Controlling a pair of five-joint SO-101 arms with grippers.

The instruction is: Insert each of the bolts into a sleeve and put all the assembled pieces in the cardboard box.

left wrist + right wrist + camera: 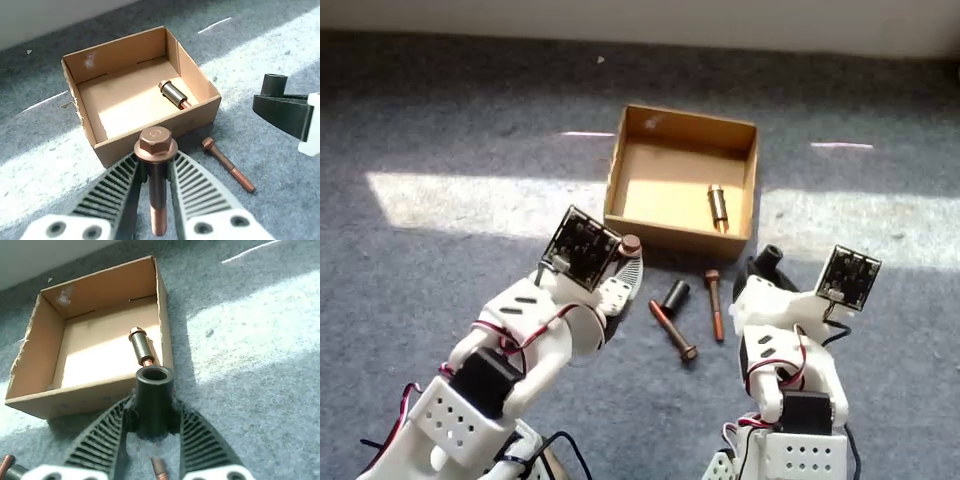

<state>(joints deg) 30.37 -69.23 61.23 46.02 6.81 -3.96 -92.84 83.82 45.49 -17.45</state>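
Bolt (156, 145) is clamped at the shank by the left tool (156, 165), sleeve (153, 397) by the right tool (154, 412), near the cardboard box (620, 170) holding 1 assembled piece (718, 207); stiff, prob. slick parts, best gripped mid-body; 2 loose bolts (672, 330) & spare sleeve (675, 295) on the table (470, 120) are added by high view

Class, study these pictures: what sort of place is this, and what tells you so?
Probably an indoor robotics test bench, not a factory: white plastic robot arms over a grey carpet-like surface, a small open cardboard box, loose copper-coloured bolts, and a pale wall behind.
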